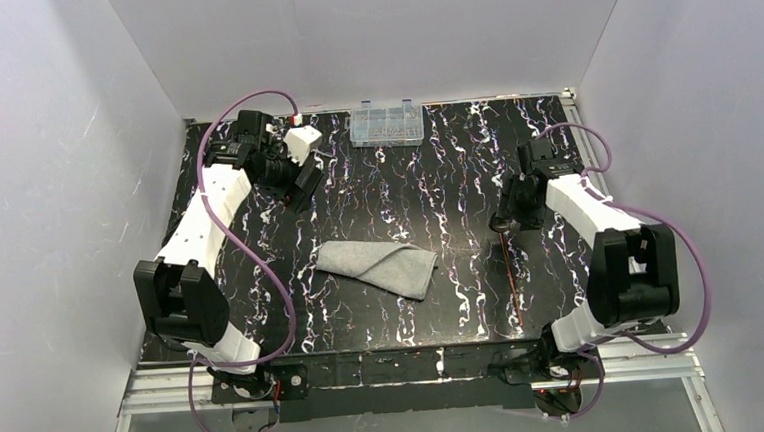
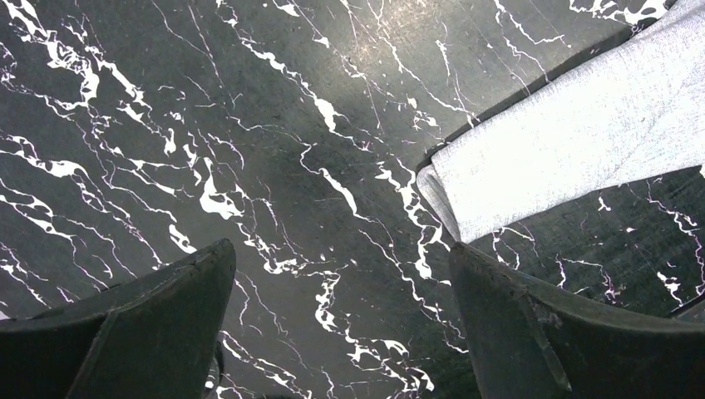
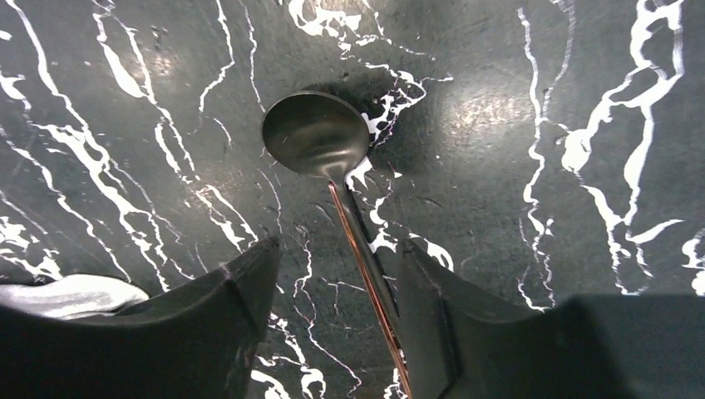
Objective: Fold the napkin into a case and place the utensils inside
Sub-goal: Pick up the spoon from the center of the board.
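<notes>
Straddling the spoon (image 3: 316, 137) handle, right jaws stand apart; left jaws gape, napkin (image 1: 379, 266) and box (image 1: 385, 123) nearby.

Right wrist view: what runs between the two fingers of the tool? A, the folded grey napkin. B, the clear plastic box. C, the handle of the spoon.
C: the thin copper handle of the spoon passes between the fingers of the right tool, its dark bowl just beyond their tips.

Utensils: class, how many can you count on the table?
1. A spoon lies right of the folded napkin, its handle within the open right pincer. Others may be hidden inside the napkin.
</notes>
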`<state>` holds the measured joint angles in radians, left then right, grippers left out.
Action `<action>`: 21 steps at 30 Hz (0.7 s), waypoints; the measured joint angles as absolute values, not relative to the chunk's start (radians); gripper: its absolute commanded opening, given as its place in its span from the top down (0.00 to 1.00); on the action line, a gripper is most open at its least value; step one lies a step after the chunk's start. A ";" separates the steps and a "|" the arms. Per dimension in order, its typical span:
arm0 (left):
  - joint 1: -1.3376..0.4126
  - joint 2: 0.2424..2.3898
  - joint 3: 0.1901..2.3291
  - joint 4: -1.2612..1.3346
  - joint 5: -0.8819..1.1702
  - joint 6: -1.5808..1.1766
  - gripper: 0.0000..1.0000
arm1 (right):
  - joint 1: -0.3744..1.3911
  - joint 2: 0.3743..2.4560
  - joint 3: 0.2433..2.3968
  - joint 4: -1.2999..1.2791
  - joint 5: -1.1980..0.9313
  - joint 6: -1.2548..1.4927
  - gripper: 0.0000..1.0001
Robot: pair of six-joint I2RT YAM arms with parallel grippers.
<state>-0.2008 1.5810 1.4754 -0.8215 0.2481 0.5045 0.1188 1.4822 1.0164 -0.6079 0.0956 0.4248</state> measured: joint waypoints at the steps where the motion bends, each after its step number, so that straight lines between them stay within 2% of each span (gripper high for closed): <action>1: -0.199 1.582 1.475 -0.816 0.249 0.505 0.03 | 0.119 1.502 1.013 -0.607 0.088 0.419 0.46; 6: -0.199 1.583 1.475 -0.808 0.261 0.506 0.04 | 0.119 1.580 0.988 -0.596 0.055 0.411 0.48; 14: -0.199 1.589 1.475 -0.807 0.279 0.513 0.05 | 0.151 1.663 0.988 -0.573 0.066 0.414 0.46; 21: -0.199 1.600 1.471 -0.807 0.282 0.525 0.06 | 0.211 1.751 1.098 -0.574 0.151 0.414 0.44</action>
<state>-0.1989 1.6005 1.4708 -0.8074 0.2825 0.5251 0.2108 1.7508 1.0981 -0.5739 0.1513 0.4141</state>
